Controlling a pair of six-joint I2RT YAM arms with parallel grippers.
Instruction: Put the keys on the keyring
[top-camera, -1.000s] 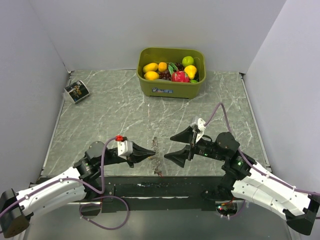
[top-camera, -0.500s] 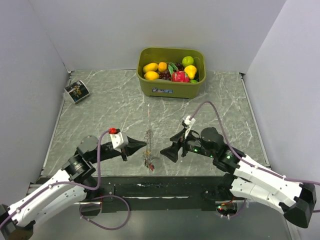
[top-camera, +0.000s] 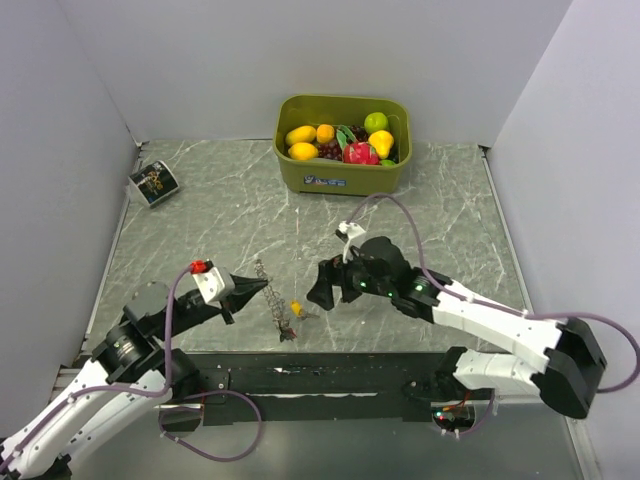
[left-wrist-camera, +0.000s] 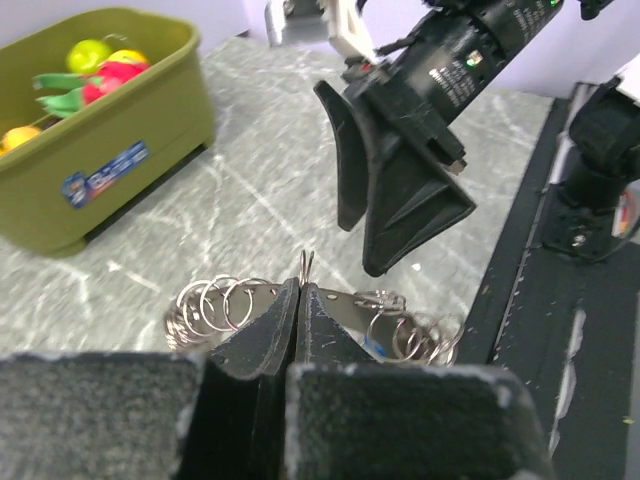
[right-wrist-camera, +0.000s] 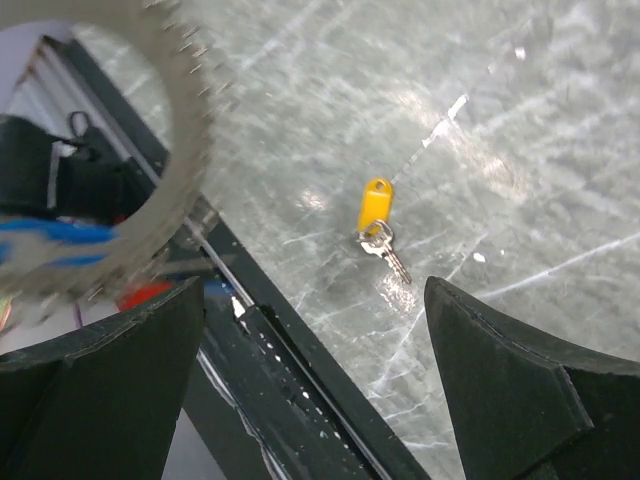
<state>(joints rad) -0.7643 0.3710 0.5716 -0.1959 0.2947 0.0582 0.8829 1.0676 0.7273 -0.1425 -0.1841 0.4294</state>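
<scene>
— Risks from here? Pincer state first.

— Your left pincer (left-wrist-camera: 300, 300) is pinched shut on the keyring (left-wrist-camera: 215, 302). The coil spills off both sides of its tip, and I can't tell whether the low end touches down. Your right pincer (right-wrist-camera: 320, 380) is spread wide and holds nothing. The yellow-tagged key (right-wrist-camera: 376, 205) lies flat on the marble top (top-camera: 200, 230) ahead of the right pincer's tips, in line with the gap between its two fingers and near the left tip too.

— What bites me?

— Three things, my read.
1. The key is thin and flat on hard stone. Close before you touch down and the fingers skate over it, or flick it toward the black strip (top-camera: 300, 380) on the near side of both pincers.
2. The hanging coil sits just beside the right pincer. Come down crooked and you snag it, then drag it out of the left grip.
3. The left holds the ring by a thin pinch, so any tug twists or drops it.

— Surface, room?

— The top is grey-green veined marble, glossy, so I'd guess low friction. Plain white walls (top-camera: 300, 50) stand on three sides. An olive bin (top-camera: 340, 175) of toy fruit (top-camera: 360, 152) sits well beyond both pincers. A small printed card (top-camera: 153, 183) lies far out past the left one. Neither looks to be in your way.
</scene>
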